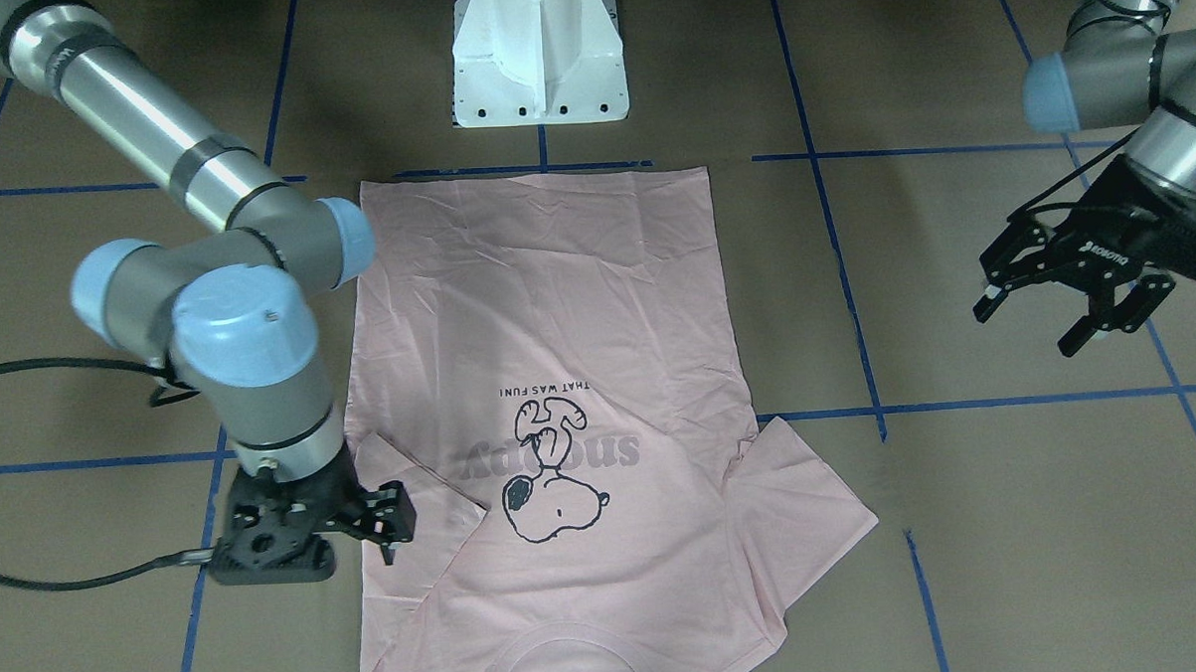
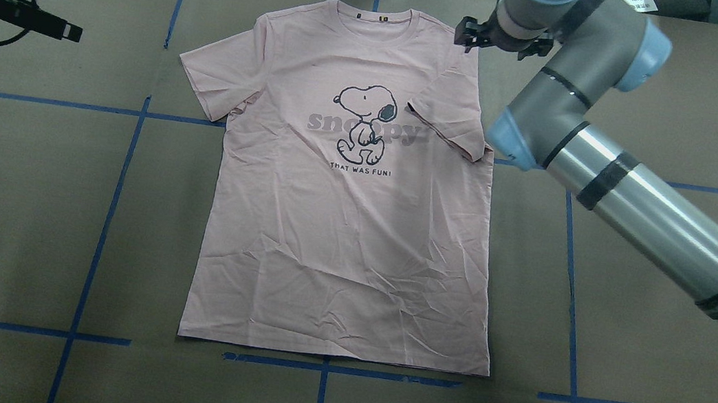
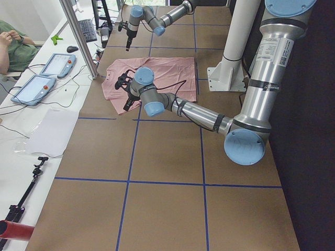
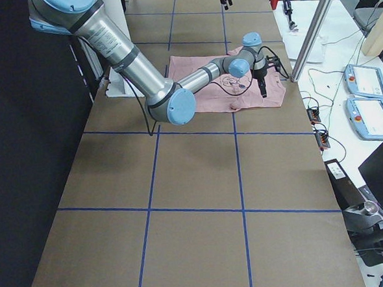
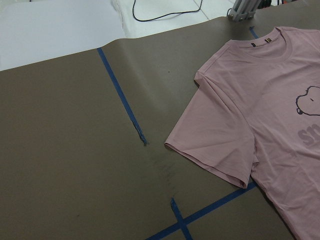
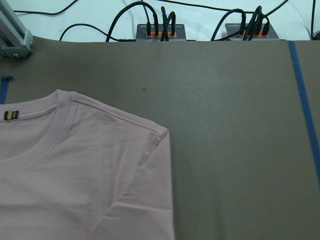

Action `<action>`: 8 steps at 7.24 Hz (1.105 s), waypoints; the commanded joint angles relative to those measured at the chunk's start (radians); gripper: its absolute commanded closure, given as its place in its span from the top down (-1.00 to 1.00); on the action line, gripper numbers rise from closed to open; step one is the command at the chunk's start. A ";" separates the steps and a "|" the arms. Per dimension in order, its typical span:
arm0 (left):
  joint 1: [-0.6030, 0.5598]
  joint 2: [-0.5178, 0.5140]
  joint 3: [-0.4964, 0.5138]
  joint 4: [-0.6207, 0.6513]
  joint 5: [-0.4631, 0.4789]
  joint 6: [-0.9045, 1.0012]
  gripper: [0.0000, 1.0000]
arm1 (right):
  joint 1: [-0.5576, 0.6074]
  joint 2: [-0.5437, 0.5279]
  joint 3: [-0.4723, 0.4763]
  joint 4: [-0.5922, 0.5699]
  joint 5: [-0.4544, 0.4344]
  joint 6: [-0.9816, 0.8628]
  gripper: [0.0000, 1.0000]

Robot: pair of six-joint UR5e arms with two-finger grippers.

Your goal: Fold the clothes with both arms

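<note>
Brown paper covers my table [image 2: 624, 347], crossed by lines of blue tape [image 2: 112, 197]. On it the pale pink short-sleeved cotton T-shirt [image 2: 345, 255] lies flat and face up in the middle. Its hem is towards my white pedestal base [image 1: 539, 65] and its round collar [image 2: 372, 23] is at the far edge. The black Snoopy cartoon [image 2: 362, 122] walks across grey "snoopy" lettering, with a small line of text beneath it.

The sleeve on my left [image 2: 215, 82] is spread out on the paper. The sleeve on my right [image 2: 449, 120] is turned inward over the chest, and its edge stops just short of the lettering.

My right gripper [image 1: 391, 527] points downward at the shirt's right shoulder edge, just beside the turned-in sleeve. Its black fingers are spread and hold nothing; they do not touch the cloth. My left gripper [image 1: 1030, 326] hangs above bare paper, well apart from the spread sleeve, with its fingers also spread and empty.

Beyond the far edge of the table, two grey tablets [image 3: 44, 76] lie on a white bench, where a seated person [image 3: 10, 49] is partly in view.
</note>
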 commanded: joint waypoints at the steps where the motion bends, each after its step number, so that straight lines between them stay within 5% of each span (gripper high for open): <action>1: 0.126 -0.132 0.135 -0.002 0.162 -0.191 0.50 | 0.207 -0.139 0.061 0.011 0.240 -0.308 1.00; 3: 0.142 -0.224 0.274 -0.015 0.250 -0.213 0.30 | 0.315 -0.230 0.077 0.014 0.378 -0.492 1.00; 5: 0.206 -0.292 0.391 -0.032 0.366 -0.248 0.18 | 0.315 -0.252 0.110 0.012 0.377 -0.482 1.00; 8: 0.211 -0.341 0.556 -0.147 0.371 -0.261 0.01 | 0.315 -0.258 0.115 0.012 0.373 -0.483 1.00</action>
